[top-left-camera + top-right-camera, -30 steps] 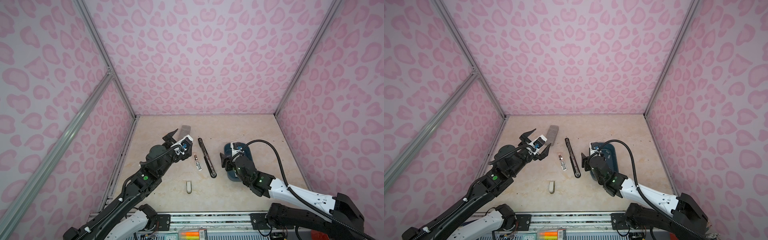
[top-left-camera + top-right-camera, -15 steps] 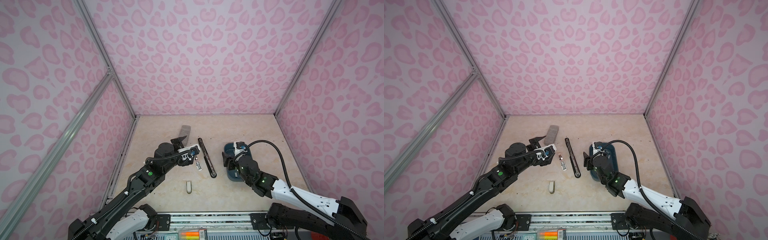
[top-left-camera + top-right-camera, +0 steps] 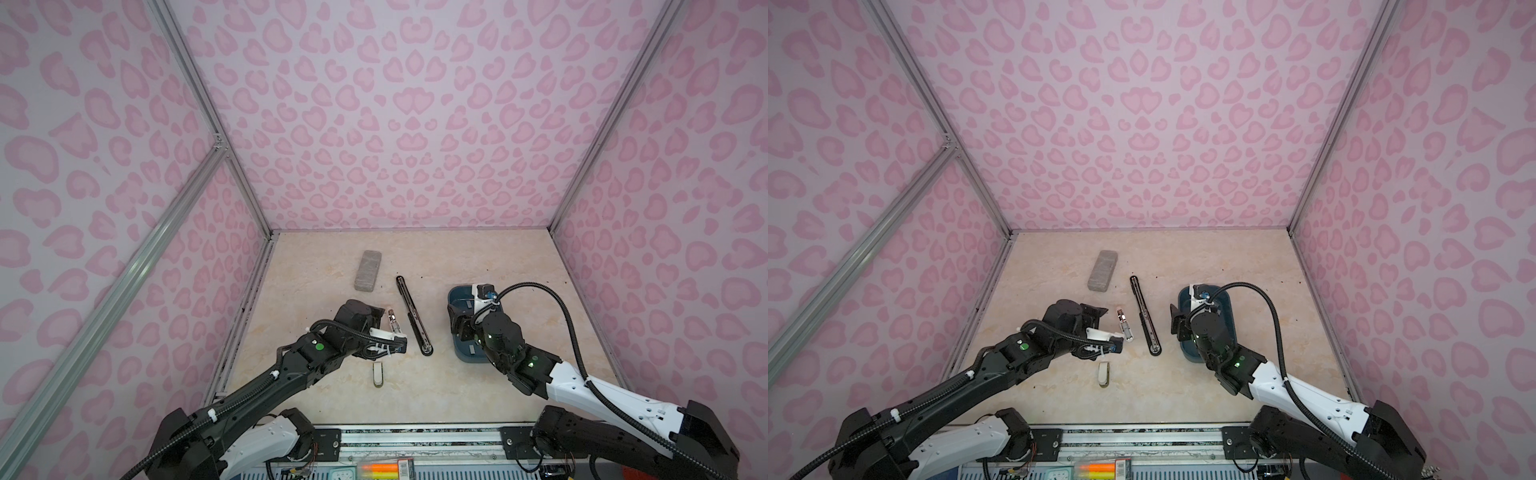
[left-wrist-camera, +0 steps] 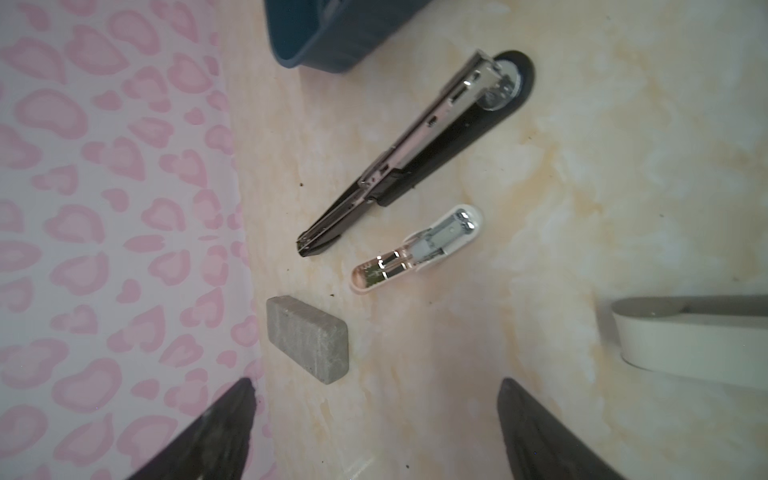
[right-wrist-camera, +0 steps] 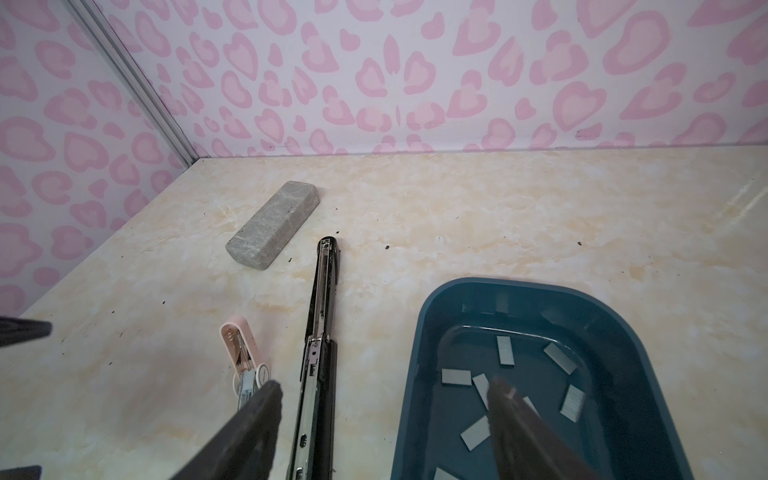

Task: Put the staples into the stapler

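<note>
Nearest lies a small white oblong plastic piece (image 3: 377, 374), loose. Beyond it the left gripper (image 4: 374, 384) hangs empty, fingers wide apart, just beside a small pink-and-white stapler (image 3: 392, 322). The long black metal stapler (image 3: 413, 316) lies opened flat at centre, with no staples visible in its rail. To its right the right gripper (image 5: 384, 384), fingers apart and empty, straddles the left wall of a dark blue plastic tray (image 5: 498, 286). The tray holds the flat grey metal staple strips (image 5: 456, 377). Farthest is a grey speckled block (image 3: 368, 270). Assessment: stapler opened, no strip picked, loading not begun.
</note>
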Controlling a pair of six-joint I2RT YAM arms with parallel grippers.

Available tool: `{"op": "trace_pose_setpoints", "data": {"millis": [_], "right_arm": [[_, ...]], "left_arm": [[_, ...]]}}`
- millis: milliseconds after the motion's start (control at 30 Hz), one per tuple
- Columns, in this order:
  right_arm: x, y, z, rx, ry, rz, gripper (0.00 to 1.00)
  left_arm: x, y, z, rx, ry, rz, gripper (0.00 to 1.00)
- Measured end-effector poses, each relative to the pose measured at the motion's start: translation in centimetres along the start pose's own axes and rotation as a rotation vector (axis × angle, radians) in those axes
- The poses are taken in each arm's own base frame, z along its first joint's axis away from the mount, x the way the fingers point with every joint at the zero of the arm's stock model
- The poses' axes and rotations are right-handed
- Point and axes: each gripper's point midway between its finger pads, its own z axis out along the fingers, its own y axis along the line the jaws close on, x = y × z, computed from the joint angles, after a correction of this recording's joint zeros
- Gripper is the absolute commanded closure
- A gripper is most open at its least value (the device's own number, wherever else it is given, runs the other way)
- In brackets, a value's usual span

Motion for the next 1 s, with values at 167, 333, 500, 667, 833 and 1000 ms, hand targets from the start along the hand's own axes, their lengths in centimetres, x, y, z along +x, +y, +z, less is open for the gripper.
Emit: {"op": "trace_pose_setpoints", "data": {"millis": [167, 333, 500, 667, 833, 1000], "right_arm": [[0.0, -0.1, 0.1, 0.003, -0.001, 0.009, 0.22], [0.4, -0.1, 0.4, 0.003, 0.014, 0.003, 0.22], [0.8, 0.0, 0.6, -0.001, 0.026, 0.002, 0.22], [0.9, 0.0, 0.6, -0.004, 0.030, 0.002, 0.22], [0.9, 0.0, 0.7, -0.004, 0.031, 0.002, 0.22], [0.8, -0.1, 0.7, -0.001, 0.030, 0.004, 0.22]], "left_arm": [[-0.2, -2.9, 1.3, 0.112, 0.042, 0.154, 0.12], [1.1, -6.6, 2.2, 0.225, 0.120, 0.332, 0.16], [0.9, -7.7, 2.1, 0.260, 0.128, 0.429, 0.18], [0.2, -9.6, 2.4, 0.315, 0.116, 0.513, 0.23], [-0.4, -11.1, 2.9, 0.379, 0.113, 0.563, 0.36], [-1.1, -11.1, 3.6, 0.410, 0.127, 0.568, 0.47]]}}
